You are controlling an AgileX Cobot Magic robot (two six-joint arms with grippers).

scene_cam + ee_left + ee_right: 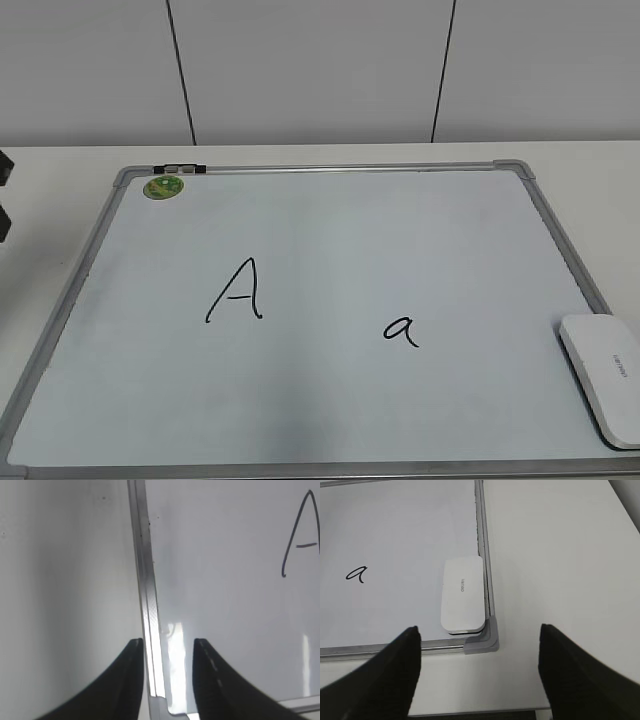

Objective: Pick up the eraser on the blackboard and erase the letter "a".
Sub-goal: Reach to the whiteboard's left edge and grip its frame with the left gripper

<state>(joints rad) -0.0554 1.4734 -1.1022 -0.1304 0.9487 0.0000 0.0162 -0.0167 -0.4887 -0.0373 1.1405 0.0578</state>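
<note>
One blackboard [560, 245], one eraser [605, 375], two written letters.

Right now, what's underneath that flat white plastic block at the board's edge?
The flat white plastic block lies on the large white dry-erase board, against its silver frame near a grey corner. A thin dark underside edge shows; the board beneath is covered.

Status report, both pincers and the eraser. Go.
Left pincer open, empty. Right pincer open short of the eraser. Eraser flat on blackboard corner. Letter "a" intact. Nothing in the way.

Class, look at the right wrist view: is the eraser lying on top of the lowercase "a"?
No, the eraser lies by the board's right frame, apart from the "a".
</note>
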